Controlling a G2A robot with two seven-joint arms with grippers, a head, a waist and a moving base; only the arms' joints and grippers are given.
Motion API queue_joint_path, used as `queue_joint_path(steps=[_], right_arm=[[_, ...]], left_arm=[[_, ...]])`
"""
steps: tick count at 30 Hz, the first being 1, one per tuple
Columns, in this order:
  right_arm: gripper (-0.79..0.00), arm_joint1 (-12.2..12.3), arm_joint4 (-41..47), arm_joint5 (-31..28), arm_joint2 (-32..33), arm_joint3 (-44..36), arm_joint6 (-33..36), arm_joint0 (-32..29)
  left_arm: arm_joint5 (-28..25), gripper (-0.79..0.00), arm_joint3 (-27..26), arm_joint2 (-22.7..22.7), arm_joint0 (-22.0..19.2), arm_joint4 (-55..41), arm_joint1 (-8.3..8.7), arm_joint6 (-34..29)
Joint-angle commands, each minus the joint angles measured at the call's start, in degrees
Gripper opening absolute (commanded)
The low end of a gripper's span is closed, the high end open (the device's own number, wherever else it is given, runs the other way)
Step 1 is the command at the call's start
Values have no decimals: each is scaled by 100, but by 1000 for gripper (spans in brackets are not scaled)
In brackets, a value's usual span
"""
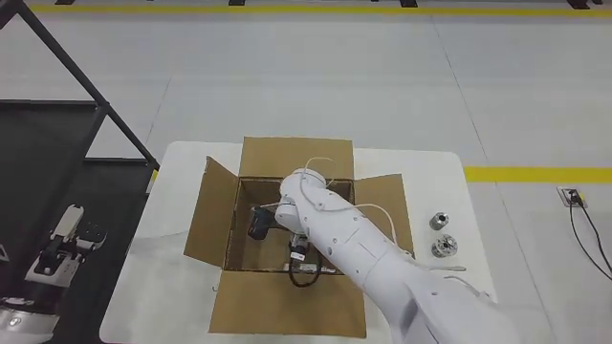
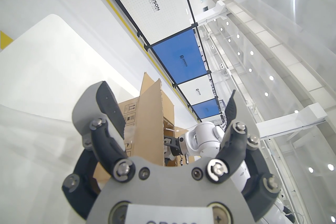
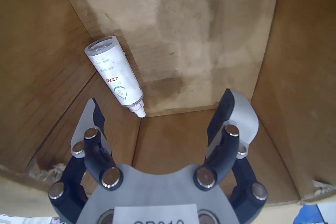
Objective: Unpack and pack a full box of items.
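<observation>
R gripper (image 3: 161,104) sits low inside the cardboard box (image 3: 39,38), fingers spread wide w/ nothing btwn them. Just past it a white bottle (image 3: 115,75) lies on the box floor along a side wall, nozzle end toward the gripper. L gripper (image 2: 169,93) hangs off the table's left side, fingers also apart, empty. Two small metal pieces (image 1: 438,220) sit on the table (image 1: 182,167), right of the box.
</observation>
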Motion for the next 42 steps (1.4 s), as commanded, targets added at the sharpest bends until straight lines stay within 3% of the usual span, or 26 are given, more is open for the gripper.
queue_joint_path(steps=[1,15,25,32,42], right_arm=[[0,-26,-70,-134,-36,53,-53,-61],[0,-296,-379,-484,-265,558,-319,-301],[0,-509,-358,-327,-315,954,-177,-297],[0,-570,-313,98,-216,1181,-485,-257],[0,-630,-643,-116,-302,1178,-571,-370]], left_arm=[[-21,0,-23,-7,59,-13,-3,46],[-154,0,-121,83,277,-60,-14,253],[-191,0,-121,16,330,-152,-10,349],[-199,0,-83,-23,337,-192,-1,367],[-218,0,-58,-17,321,-216,13,341]])
